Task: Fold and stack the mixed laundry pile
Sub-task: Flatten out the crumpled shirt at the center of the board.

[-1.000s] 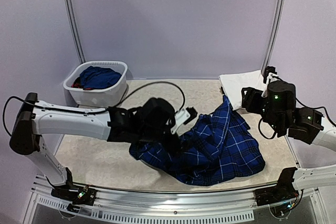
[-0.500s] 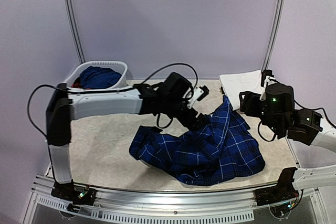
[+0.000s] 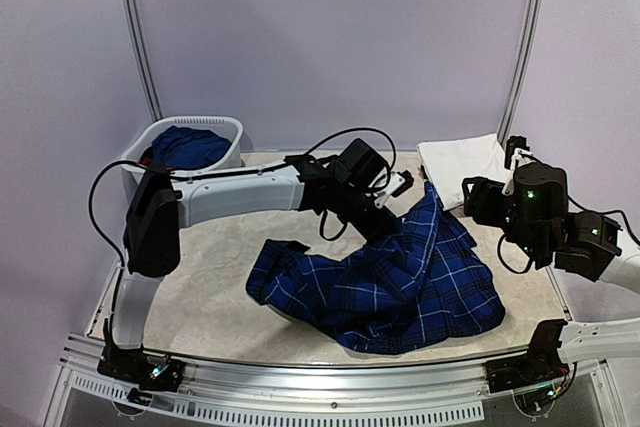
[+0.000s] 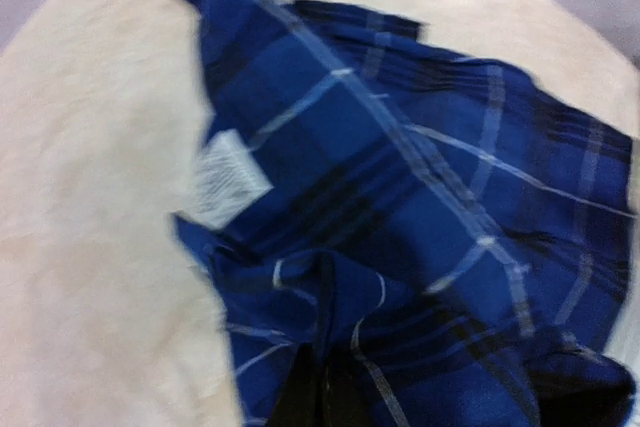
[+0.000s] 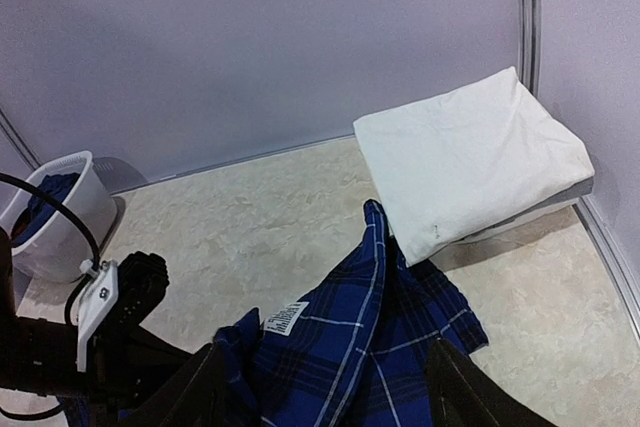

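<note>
The navy plaid shirt (image 3: 400, 282) lies crumpled across the middle and right of the table, its white label (image 4: 228, 177) facing up. My left gripper (image 3: 383, 225) reaches over to the shirt's far edge. In the left wrist view the left gripper (image 4: 325, 367) is shut on a raised fold of plaid cloth. My right gripper (image 5: 330, 397) hangs open above the shirt's right part, with nothing between its fingers (image 5: 200, 387). Folded white trousers (image 3: 460, 157) lie at the back right, and one shirt corner (image 5: 375, 217) touches them. A solid blue piece (image 3: 190, 145) and a bit of red (image 3: 147, 159) sit in the basket.
The oval white basket (image 3: 232, 152) stands at the back left corner. Metal frame posts (image 3: 137, 37) rise behind the table on both sides. The left arm's cable (image 3: 345, 137) loops above its wrist. Bare beige tabletop (image 3: 210, 277) lies left of the shirt.
The left arm swung from the shirt's near left side to its far edge and shut its jaws on a fold there. The right arm hardly moved.
</note>
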